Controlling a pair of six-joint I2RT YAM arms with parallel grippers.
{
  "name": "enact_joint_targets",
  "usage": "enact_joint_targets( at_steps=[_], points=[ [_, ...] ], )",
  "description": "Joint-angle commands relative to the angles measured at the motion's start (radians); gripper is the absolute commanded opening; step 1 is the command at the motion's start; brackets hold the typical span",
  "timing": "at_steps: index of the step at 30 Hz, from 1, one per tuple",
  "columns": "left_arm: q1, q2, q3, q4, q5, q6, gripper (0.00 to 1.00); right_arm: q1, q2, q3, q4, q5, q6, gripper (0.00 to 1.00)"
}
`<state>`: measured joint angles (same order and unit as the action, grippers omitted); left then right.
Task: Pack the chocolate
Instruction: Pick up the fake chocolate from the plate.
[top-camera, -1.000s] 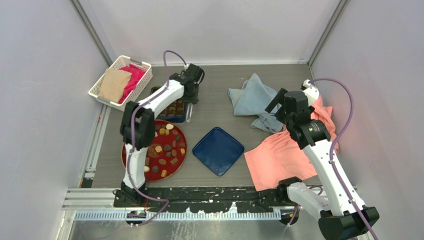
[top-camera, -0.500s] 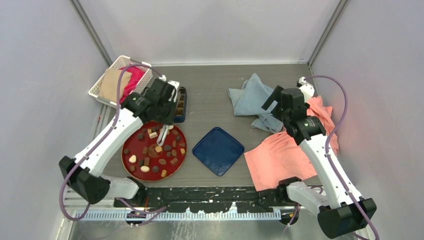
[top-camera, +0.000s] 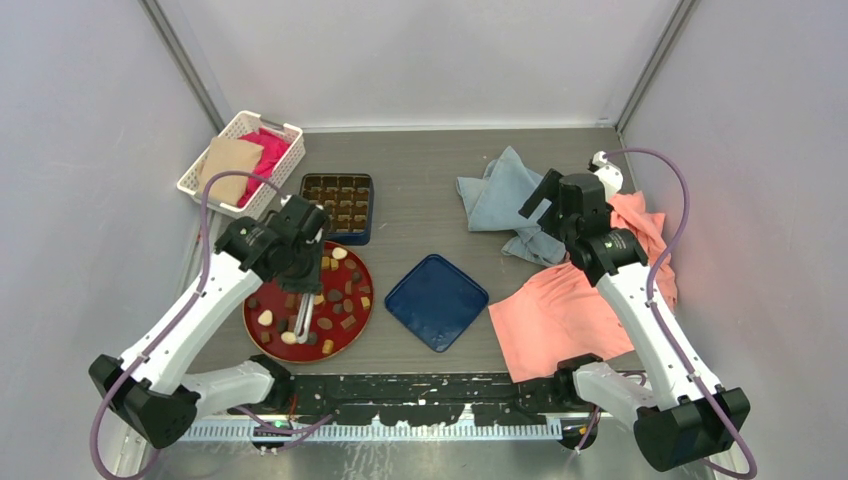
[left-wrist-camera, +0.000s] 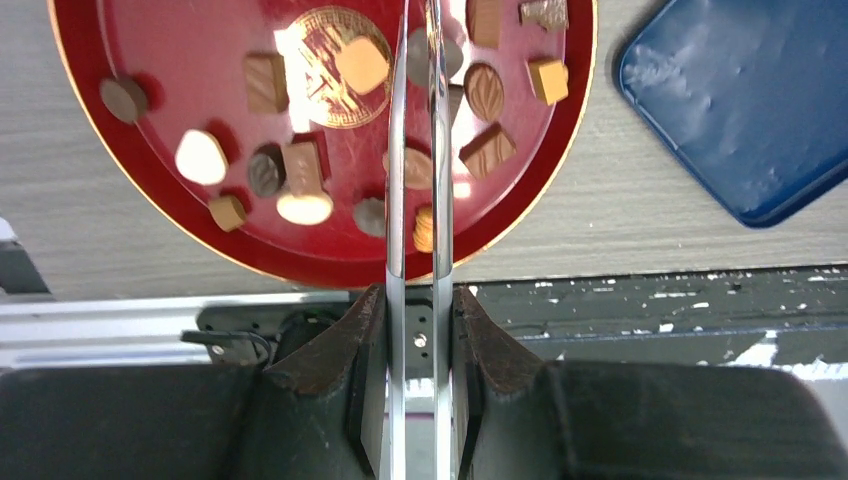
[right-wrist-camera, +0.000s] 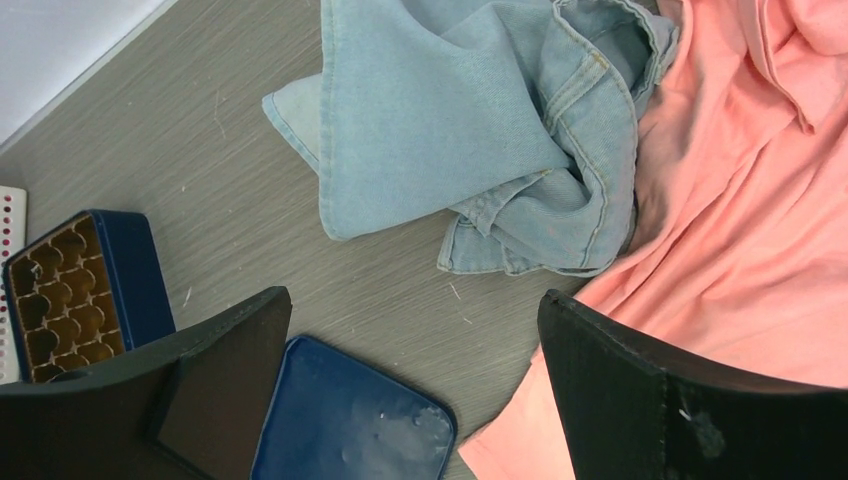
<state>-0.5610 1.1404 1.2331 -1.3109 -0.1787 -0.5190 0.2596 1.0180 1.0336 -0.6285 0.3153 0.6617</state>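
Several small chocolate pieces (top-camera: 318, 298), dark brown, tan and cream, lie scattered on a round red plate (top-camera: 262, 298). In the left wrist view the chocolate (left-wrist-camera: 361, 64) shows on the plate (left-wrist-camera: 150, 150). My left gripper (top-camera: 300, 262) hovers over the plate, shut on metal tongs (top-camera: 303, 318). The two arms of the tongs (left-wrist-camera: 397, 200) run up between the left gripper (left-wrist-camera: 418, 300) and out of the top of the left wrist view. A dark blue compartment box (top-camera: 338, 207) behind the plate looks empty. My right gripper (top-camera: 562, 198) (right-wrist-camera: 410, 300) stands open and empty over the table.
The box's blue lid (top-camera: 437, 301) (right-wrist-camera: 350, 420) lies at mid-table. Light blue jeans (top-camera: 505, 200) and a pink shirt (top-camera: 580, 300) lie on the right. A white basket (top-camera: 240, 163) with cloths sits at the back left. A black rail (top-camera: 400, 390) runs along the near edge.
The left arm swung from the compartment box at the back to the red plate, tongs still in its grip. The right arm shifted slightly.
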Motion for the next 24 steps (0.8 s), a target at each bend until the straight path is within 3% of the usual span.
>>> enact_joint_targets(
  at_steps=[1,5,11,24],
  points=[
    [-0.017,-0.067,-0.039,-0.03,0.043,-0.108,0.1,0.0,-0.008,0.003,0.057,-0.015,0.02,0.99],
    [-0.032,-0.084,-0.055,-0.064,0.001,-0.135,0.14,0.001,-0.018,0.003,0.056,-0.028,0.028,0.98],
    [-0.035,-0.078,-0.056,-0.067,-0.002,-0.137,0.3,0.001,-0.044,-0.009,0.047,-0.022,0.032,0.98],
    [-0.048,0.015,-0.066,0.034,0.009,-0.116,0.37,0.001,-0.033,0.008,0.041,-0.024,0.032,0.98]
  ],
)
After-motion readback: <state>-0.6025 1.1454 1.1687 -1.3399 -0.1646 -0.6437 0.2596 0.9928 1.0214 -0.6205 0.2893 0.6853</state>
